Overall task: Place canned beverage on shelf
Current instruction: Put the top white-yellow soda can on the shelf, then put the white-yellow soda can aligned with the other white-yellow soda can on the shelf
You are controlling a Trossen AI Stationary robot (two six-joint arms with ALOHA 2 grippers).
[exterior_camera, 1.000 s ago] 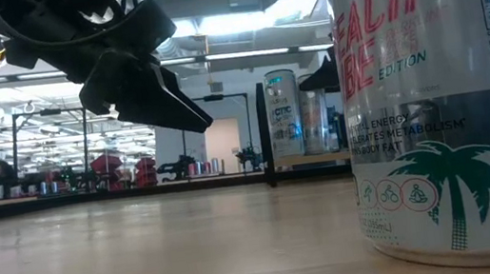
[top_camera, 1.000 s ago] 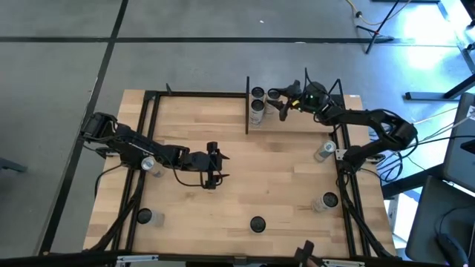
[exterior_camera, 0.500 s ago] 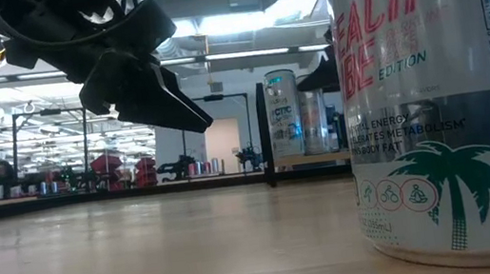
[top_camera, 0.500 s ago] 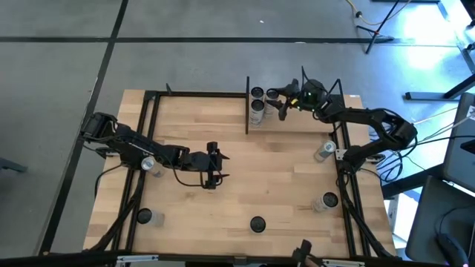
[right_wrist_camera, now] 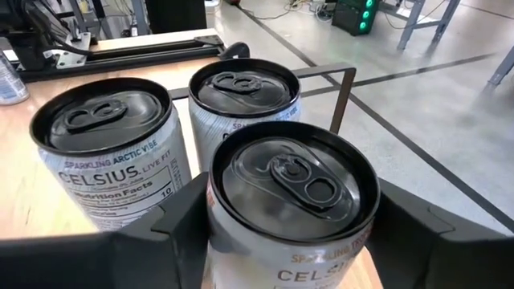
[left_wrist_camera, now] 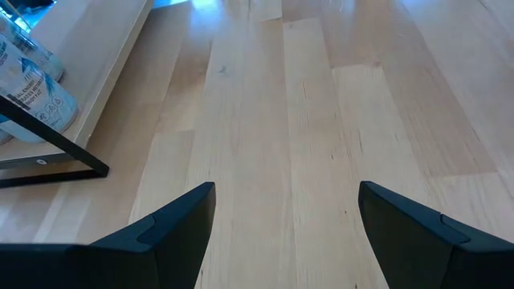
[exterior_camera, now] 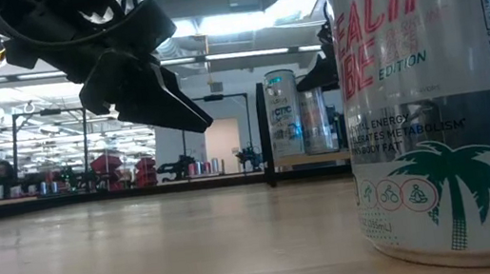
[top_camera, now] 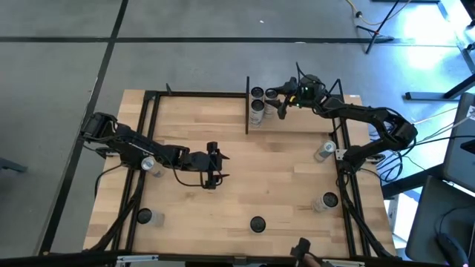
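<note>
The canned beverage stands upright on the shelf at the table's one o'clock edge, just beside two other cans already on the plank near the black upright post. The right gripper sits around this can, its dark fingers flanking the can's sides; whether they press it or have let go cannot be told. The left gripper hangs over the table's middle, toward nine o'clock, released, nothing between its fingers. Other cans stand apart along the table's edges, one at six o'clock.
</note>
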